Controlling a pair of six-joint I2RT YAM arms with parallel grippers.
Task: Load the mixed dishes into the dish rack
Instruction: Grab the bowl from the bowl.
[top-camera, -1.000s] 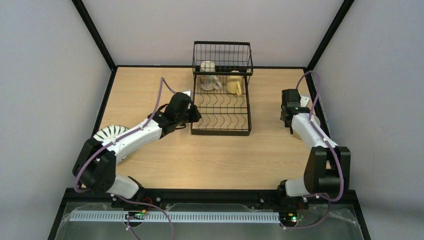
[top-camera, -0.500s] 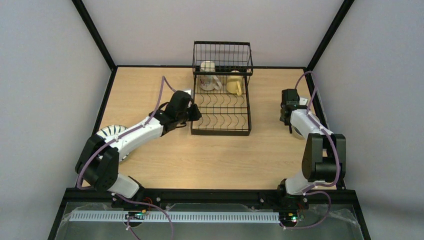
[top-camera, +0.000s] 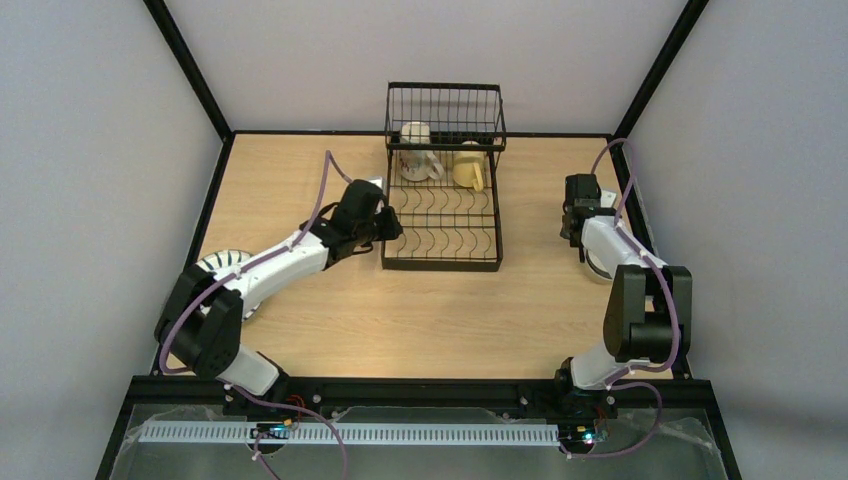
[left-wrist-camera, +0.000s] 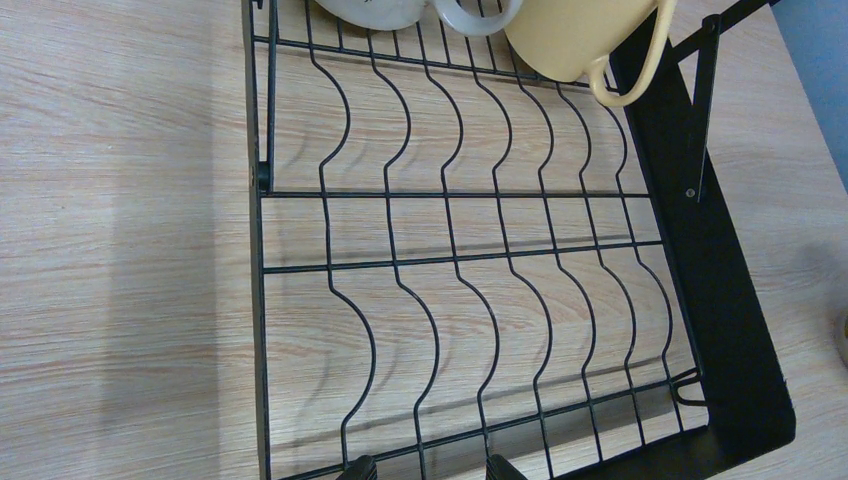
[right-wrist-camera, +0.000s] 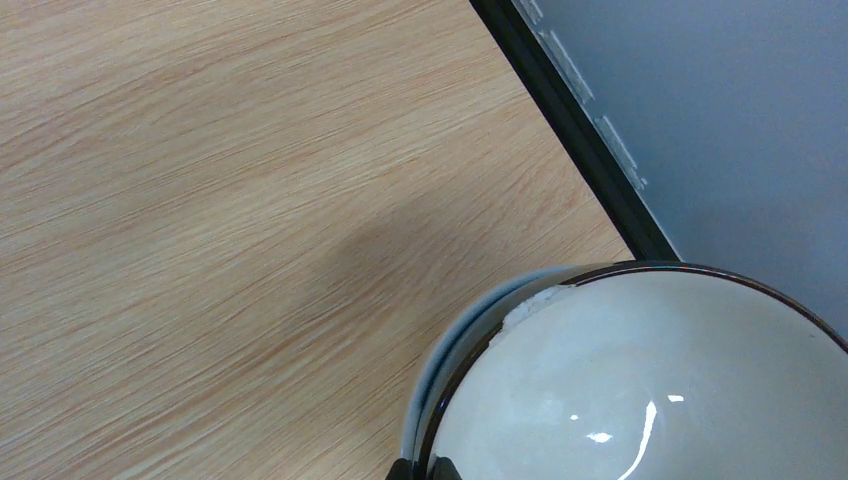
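My right gripper (right-wrist-camera: 420, 470) is shut on the near rim of a cream bowl (right-wrist-camera: 660, 390) with a dark edge. The bowl seems to sit inside a pale blue bowl (right-wrist-camera: 455, 345). From above the bowl (top-camera: 603, 264) lies at the table's right edge, under my right gripper (top-camera: 580, 240). The black wire dish rack (top-camera: 445, 215) stands at the back centre, with a beige mug (top-camera: 418, 162) and a yellow mug (top-camera: 468, 172) at its far end. My left gripper (left-wrist-camera: 431, 470) hangs open over the rack's wavy lower wires (left-wrist-camera: 470, 300). A striped plate (top-camera: 222, 264) lies far left, partly under my left arm.
The rack's raised upper basket (top-camera: 445, 112) stands at its far end. A black frame rail (right-wrist-camera: 570, 120) and a grey wall run close behind the bowl. Bare wooden table (top-camera: 420, 310) lies between the arms.
My right gripper has closed on the bowl's rim and its wrist has shifted slightly towards the far side. The left arm has barely moved.
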